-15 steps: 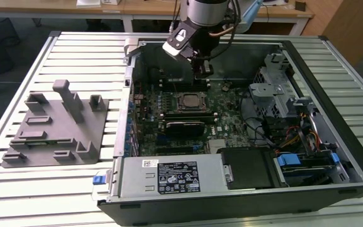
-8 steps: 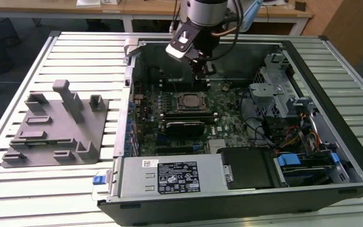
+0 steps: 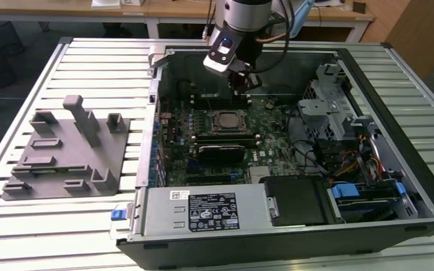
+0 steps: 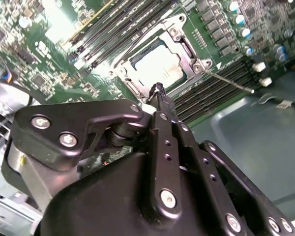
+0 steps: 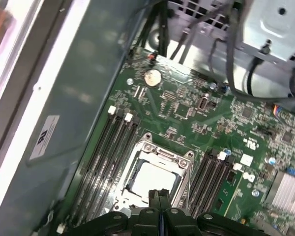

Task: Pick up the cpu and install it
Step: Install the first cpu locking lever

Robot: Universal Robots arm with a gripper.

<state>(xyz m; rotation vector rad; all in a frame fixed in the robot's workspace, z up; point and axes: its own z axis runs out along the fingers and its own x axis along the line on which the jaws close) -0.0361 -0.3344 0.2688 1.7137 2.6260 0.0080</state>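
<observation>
In the exterior view a grey fixture plate (image 3: 63, 155) is seen on the slatted table (image 3: 51, 226), beside the open computer case (image 3: 277, 243) on the exterior view's left. The cpu (image 3: 225, 120) is seated flat in the socket near the middle of the motherboard (image 3: 273, 144), though its top is hard to make out there. In both wrist views its silver top is shown facing up, square with no longer side, edges aligned with the socket frame (image 5: 187, 166) between the memory slots (image 5: 108, 157). One edge is hidden by the gripper (image 5: 160, 194), whose fingers are pressed together on nothing.
</observation>
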